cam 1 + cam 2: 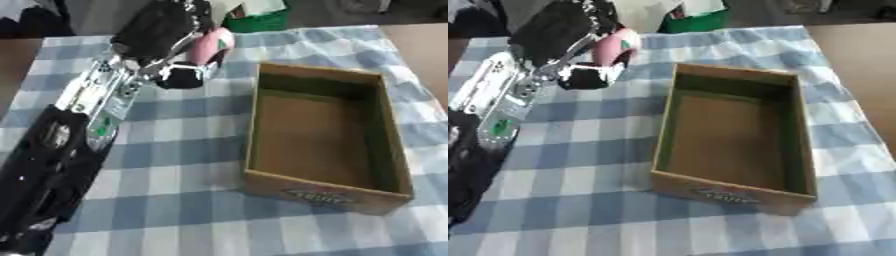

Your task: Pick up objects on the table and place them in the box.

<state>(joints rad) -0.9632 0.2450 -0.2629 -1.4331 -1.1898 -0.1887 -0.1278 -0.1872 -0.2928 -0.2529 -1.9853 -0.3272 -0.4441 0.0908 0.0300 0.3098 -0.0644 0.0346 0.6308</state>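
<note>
A pink thing (210,45) is near the far edge of the table, up at about 11 o'clock from the middle of the view. It is small and rounded, with a bit of green on it, and I cannot tell what it is. The left hand (166,30) is right on it: the black hand lies on the pink thing's 9 o'clock side, and its fingers (188,75) curl around it from behind and below, so the pink thing peeks out at the hand's 3 o'clock side. The pink thing is lifted off the cloth. The arm (92,105) runs from the hand down toward 7 o'clock, silver first and then black, and leaves the view at the bottom left corner. The box (324,190) is brown cardboard with an open top. It sits at 4 o'clock from the pink thing, a little apart from it, and only its bare brown floor shows inside. The box rests on a blue and white checked cloth (166,200). A green thing (258,22) sits beyond the far edge, at about 2 o'clock from the hand.
</note>
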